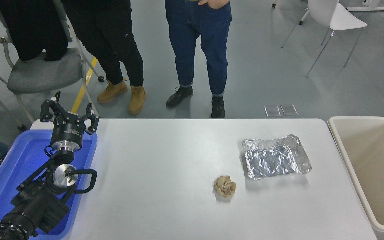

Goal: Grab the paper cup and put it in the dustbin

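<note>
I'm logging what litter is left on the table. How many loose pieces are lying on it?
2. A crumpled tan paper ball lies near the table's middle, and a silver foil tray sits just beyond it to the right. No paper cup is in view.

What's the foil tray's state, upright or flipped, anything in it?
Upright and empty: the foil tray sits open side up on the table, its crinkled floor bare.

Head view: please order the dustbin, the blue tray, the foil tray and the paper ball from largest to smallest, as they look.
1. Dustbin and blue tray: both are cut off by the picture's edges and the arm covers the tray, so I cannot rank these two.
2. Foil tray.
3. Paper ball.
</note>
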Controlling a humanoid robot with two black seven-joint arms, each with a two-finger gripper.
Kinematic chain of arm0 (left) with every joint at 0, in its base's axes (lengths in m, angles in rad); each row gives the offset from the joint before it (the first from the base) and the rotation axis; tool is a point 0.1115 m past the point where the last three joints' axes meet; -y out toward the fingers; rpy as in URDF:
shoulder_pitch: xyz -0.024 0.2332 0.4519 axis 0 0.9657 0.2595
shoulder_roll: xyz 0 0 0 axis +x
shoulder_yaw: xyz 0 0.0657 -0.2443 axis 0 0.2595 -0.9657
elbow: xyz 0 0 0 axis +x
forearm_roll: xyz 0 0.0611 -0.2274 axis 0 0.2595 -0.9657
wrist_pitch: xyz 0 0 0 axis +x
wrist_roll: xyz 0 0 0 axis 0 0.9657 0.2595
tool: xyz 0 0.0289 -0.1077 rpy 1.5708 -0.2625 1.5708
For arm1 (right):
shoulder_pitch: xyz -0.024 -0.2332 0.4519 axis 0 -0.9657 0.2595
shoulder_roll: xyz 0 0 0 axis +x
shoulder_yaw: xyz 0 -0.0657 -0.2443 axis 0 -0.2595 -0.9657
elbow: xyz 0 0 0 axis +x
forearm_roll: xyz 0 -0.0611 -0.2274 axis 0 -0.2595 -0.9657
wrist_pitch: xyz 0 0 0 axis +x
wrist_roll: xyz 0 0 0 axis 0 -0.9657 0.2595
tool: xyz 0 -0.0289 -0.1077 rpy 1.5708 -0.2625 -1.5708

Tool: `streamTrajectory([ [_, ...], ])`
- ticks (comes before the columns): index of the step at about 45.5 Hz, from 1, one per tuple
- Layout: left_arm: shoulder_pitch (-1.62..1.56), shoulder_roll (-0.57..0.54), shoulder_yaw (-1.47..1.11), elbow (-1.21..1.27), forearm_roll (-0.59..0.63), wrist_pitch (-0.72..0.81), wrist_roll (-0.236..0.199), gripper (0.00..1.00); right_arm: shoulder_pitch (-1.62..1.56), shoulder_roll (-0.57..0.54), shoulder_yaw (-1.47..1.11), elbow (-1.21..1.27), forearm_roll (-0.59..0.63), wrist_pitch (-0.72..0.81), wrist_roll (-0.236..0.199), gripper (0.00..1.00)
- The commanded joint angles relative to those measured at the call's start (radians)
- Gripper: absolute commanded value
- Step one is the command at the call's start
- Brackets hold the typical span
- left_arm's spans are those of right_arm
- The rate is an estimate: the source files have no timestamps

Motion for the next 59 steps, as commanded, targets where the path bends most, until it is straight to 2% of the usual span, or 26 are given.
streamTrajectory([
  [1,0.0,0.0,0.0,0.0,0.0,0.0,-0.001,0.99,-0.768,0.159,0.25,-0.269,0.081,-0.039,-0.017,0.0],
  [5,0.0,0.0,0.0,0.0,0.0,0.0,-0.001,0.99,-0.802,0.183,0.247,-0.284,0.127,-0.039,-0.019,0.0],
  [59,0.0,0.0,0.0,0.0,0.0,0.0,-0.001,0.99,-0.788,0.179,0.248,-0.278,0.131,-0.039,-0.02,0.0],
])
